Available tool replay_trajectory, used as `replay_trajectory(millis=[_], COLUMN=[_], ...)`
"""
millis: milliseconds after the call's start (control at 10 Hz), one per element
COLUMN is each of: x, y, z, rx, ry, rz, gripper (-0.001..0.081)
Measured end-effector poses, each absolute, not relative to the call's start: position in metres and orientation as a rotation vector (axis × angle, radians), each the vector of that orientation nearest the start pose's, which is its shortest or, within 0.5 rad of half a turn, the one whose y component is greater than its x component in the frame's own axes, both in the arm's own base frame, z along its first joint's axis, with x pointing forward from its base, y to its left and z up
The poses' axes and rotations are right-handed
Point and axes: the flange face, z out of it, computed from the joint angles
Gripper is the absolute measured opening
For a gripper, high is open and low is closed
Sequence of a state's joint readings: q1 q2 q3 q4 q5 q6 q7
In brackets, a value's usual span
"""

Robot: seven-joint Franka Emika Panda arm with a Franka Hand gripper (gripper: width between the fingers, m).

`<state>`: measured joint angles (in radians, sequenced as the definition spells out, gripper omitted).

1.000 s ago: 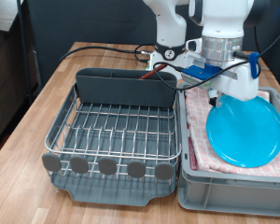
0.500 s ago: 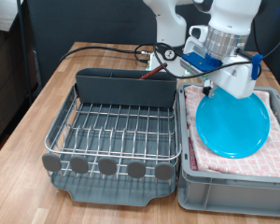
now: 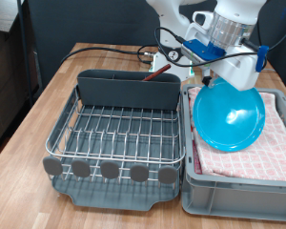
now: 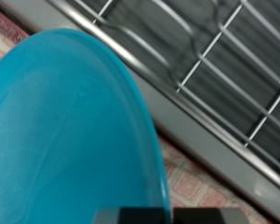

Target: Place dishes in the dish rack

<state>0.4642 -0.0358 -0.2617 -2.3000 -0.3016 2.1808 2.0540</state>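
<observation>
In the exterior view, the robot's white two-finger hand [image 3: 222,78] grips the upper rim of a round light-blue plate [image 3: 229,118], closed on it and holding it tilted above the grey bin lined with pink checkered cloth [image 3: 276,162] at the exterior view's right. The silver wire dish rack on its dark grey tray [image 3: 114,138] sits just beside on the wooden surface [image 3: 48,91]. In the wrist view, the plate [image 4: 65,131] fills most of the picture, with rack wires [image 4: 215,65] beyond its edge.
</observation>
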Motion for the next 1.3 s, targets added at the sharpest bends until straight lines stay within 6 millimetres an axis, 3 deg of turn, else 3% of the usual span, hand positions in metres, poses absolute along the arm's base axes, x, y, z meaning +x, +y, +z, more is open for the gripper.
replay_trajectory(millis=[500,1000,1300], x=[0.493,0.496,0.498], y=[0.079,0.07,0.068], z=[0.396,0.419,0.431], rx=[-2.402,-2.649,-2.751], ry=[2.313,2.125,2.054], rz=[-0.446,-0.628,-0.627], gripper=[0.0016,0.0016,0.0016])
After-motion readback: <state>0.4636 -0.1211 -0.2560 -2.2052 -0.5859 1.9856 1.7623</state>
